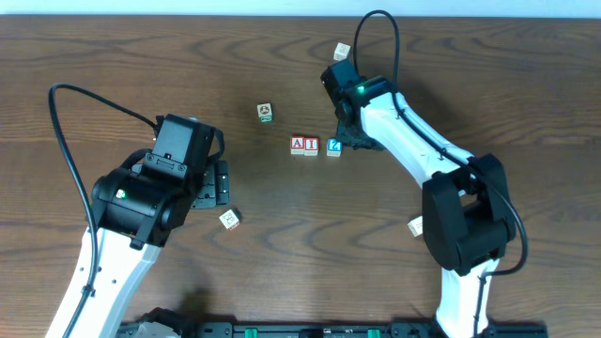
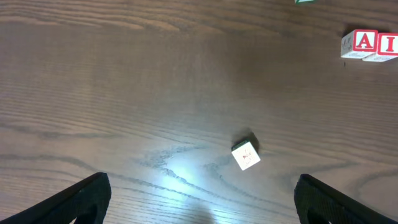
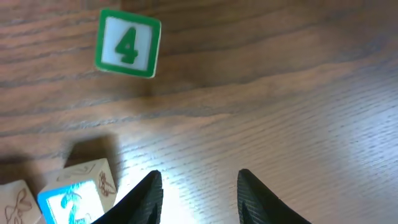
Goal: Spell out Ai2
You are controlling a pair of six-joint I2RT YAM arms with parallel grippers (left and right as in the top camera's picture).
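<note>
Overhead, the blue block (image 1: 333,146) is sitting just beside the touching A block (image 1: 299,145) and I block (image 1: 311,145) on the table (image 1: 141,56); the right hand (image 3: 200,199) and left hand (image 2: 202,199) are both hanging open, gripping nothing.

Red A block (image 1: 299,145) and I block (image 1: 311,145) touch; blue block (image 1: 333,146), seemingly a 2, lies just beside.

We count seven cubes on one wooden table (image 1: 113,56). Two are red-lettered, the A cube (image 1: 299,145) and the I cube (image 1: 311,145). One is the blue cube (image 1: 333,146), one the green cube (image 1: 265,112). Three are pale: the far pale cube (image 1: 342,50), the left pale cube (image 1: 229,219) and the right pale cube (image 1: 415,226). Two arms frame them: the left arm (image 1: 141,197) and the right arm (image 1: 413,141).
</note>
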